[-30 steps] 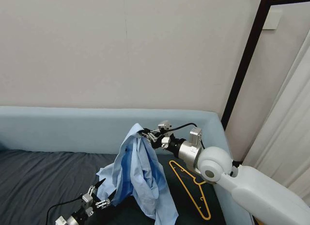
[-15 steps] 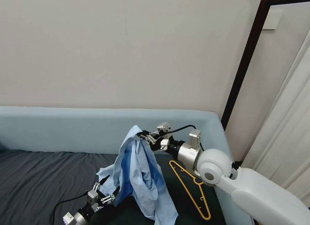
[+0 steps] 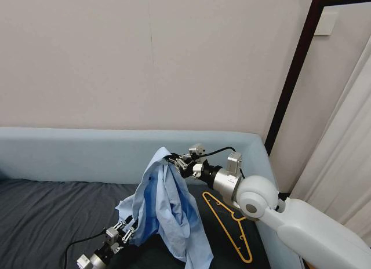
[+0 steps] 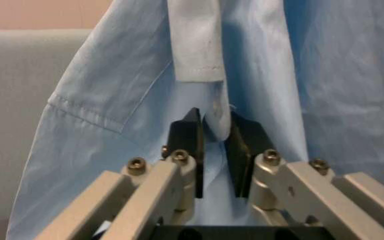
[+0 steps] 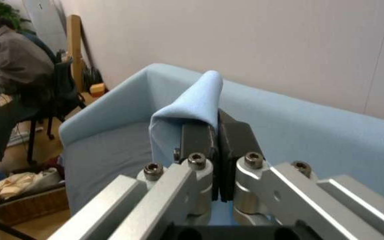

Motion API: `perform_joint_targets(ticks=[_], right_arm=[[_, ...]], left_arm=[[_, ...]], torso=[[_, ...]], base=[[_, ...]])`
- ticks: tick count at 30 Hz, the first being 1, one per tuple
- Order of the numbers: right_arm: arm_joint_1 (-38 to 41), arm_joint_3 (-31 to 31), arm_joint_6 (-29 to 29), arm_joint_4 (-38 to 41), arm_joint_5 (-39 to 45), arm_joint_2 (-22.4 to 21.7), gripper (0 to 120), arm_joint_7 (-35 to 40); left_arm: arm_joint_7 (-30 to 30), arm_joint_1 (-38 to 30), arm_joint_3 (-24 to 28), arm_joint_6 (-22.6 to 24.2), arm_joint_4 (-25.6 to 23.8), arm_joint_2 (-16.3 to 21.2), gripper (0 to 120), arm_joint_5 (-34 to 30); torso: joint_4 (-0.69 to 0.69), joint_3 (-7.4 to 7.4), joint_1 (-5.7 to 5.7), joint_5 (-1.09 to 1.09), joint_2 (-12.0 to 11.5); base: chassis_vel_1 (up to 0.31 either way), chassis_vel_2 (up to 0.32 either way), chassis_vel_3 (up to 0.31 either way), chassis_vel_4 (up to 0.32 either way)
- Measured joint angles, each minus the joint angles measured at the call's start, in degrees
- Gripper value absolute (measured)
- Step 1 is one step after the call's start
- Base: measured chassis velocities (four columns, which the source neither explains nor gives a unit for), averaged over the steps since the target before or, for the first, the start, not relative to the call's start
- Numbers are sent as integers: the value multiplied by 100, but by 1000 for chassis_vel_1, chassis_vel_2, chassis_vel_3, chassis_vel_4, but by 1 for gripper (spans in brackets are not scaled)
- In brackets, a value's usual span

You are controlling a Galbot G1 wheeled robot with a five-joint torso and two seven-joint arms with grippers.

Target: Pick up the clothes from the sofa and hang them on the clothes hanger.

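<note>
Shirt, blue, hangs pinched in the right gripper over the sofa — left gripper, fingers parted, straddles its edge

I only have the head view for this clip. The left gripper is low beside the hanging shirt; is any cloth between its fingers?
Observer: In the left wrist view a hanging edge of the shirt lies between the fingers of the left gripper, with a gap showing on one side; the jaws are not closed.
Operator: And the other arm's hold up top?
Observer: The right wrist view shows the right gripper shut on a fold of the shirt that humps over its fingertips.
</note>
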Motion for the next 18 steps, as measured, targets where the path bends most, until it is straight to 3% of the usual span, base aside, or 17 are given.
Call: perform_joint_targets(ticks=[2, 8, 11, 15, 16, 18], right_arm=[[-13, 1, 6, -1, 1, -5, 0, 5], [-81, 31, 66, -12, -51, -30, 0, 242], [-84, 48, 70, -49, -106, -39, 0, 510], [36, 205, 76, -76, -50, -68, 0, 709], [36, 205, 76, -76, -50, -68, 0, 709], [162, 321, 86, -42, 15, -80, 0, 714]], left_arm=[[-46, 19, -18, -10, -46, -12, 0, -11], [-102, 140, -158, -10, -458, 119, 0, -301], [-197, 207, -265, 71, -899, 318, 0, -551], [-549, 185, -601, 400, -1943, 894, 0, -1104], [-549, 185, -601, 400, -1943, 894, 0, -1104], [-760, 48, -799, 654, -2509, 1282, 0, -1424]], torso=[[0, 0, 0, 0, 0], [0, 0, 0, 0, 0], [2, 0, 0, -2, 0], [0, 0, 0, -1, 0], [0, 0, 0, -1, 0], [1, 0, 0, 1, 0]], base=[[0, 0, 0, 0], [0, 0, 0, 0], [0, 0, 0, 0], [0, 0, 0, 0], [0, 0, 0, 0], [0, 0, 0, 0]])
